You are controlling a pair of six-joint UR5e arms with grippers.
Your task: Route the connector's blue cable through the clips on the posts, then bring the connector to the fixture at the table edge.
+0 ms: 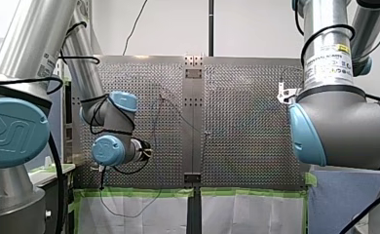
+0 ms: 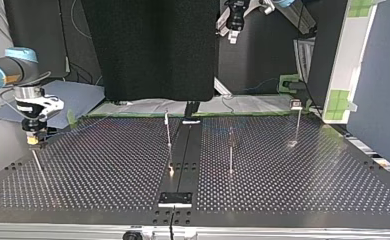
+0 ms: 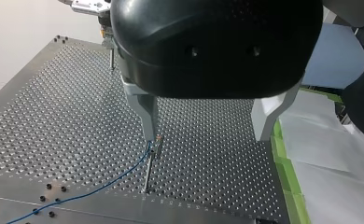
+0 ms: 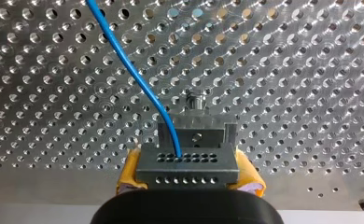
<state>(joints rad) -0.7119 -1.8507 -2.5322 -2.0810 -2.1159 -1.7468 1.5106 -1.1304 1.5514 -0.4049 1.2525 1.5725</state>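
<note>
In the right wrist view my right gripper (image 4: 188,179) has its yellow pads (image 4: 128,173) shut on the grey connector (image 4: 187,163). The blue cable (image 4: 133,74) leaves the connector's face and runs away over the perforated plate. A small grey fixture (image 4: 196,132) sits just beyond the connector. In the top view this gripper (image 2: 33,139) hangs low at the table's left edge. My left gripper (image 3: 206,136) is open, one finger (image 3: 148,114) just above a thin post with a clip (image 3: 153,150). The cable (image 3: 101,186) runs out from that clip.
Three thin posts (image 2: 168,131) (image 2: 230,150) (image 2: 297,125) stand across the plate's middle and right in the top view. A dark centre strip (image 2: 183,155) divides the table (image 2: 293,185). Green tape and white sheeting (image 3: 311,158) border the plate beside my left gripper.
</note>
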